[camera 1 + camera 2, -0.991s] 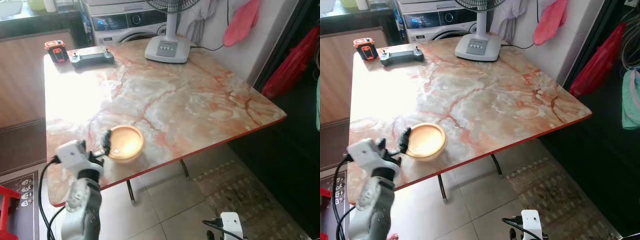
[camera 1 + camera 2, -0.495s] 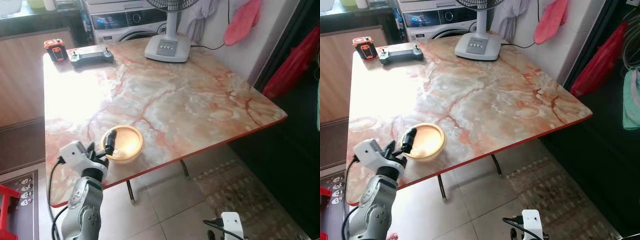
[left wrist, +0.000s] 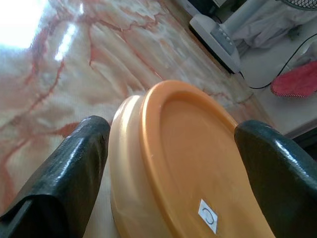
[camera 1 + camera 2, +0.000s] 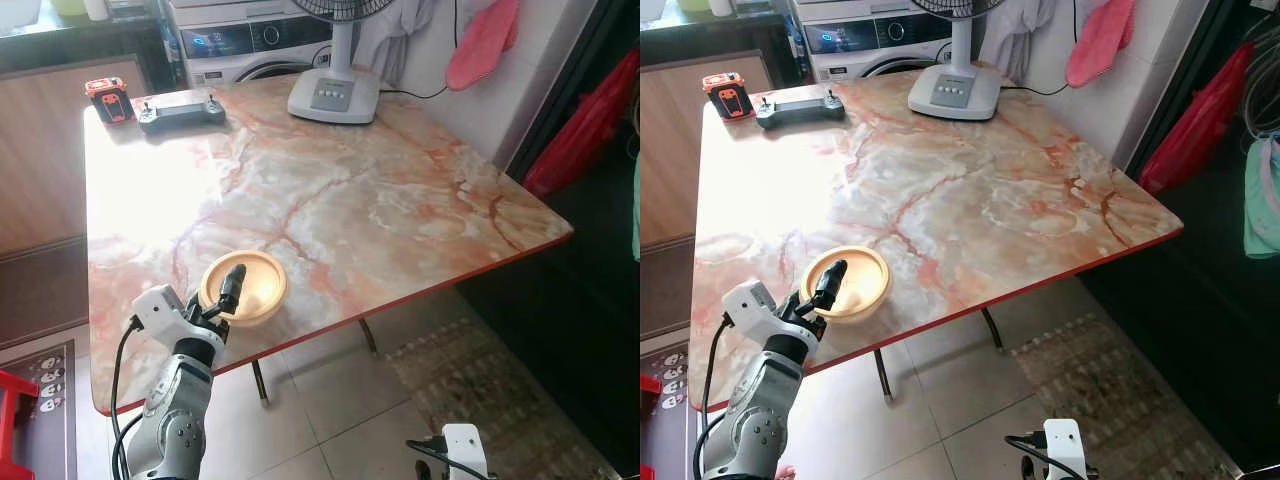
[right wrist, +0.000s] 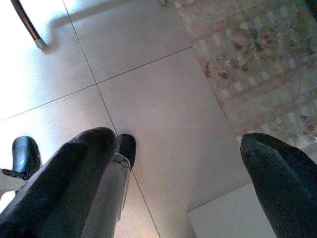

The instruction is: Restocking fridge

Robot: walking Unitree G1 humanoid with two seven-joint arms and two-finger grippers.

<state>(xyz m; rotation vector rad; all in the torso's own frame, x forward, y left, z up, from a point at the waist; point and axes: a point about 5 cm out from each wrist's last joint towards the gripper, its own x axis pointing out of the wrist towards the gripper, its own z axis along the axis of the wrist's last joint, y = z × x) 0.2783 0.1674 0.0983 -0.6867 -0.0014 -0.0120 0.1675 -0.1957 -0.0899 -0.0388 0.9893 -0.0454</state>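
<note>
Marble table (image 4: 350,200) carries the orange bowl (image 4: 250,285) near its front edge; bowl sits between the spread fingers of the left gripper (image 3: 173,168), one finger (image 3: 64,178) beside its outer wall, the other over its rim, not clamped; right gripper (image 5: 183,173) hangs over the floor tiles (image 5: 158,94), jaws wide apart, grasping nothing.

The shallow round orange plastic bowl (image 3: 198,168) is cut off by the left wrist view's edge, its sticker mark too small to read. The white standing fan (image 4: 335,90) loses its head above.
</note>
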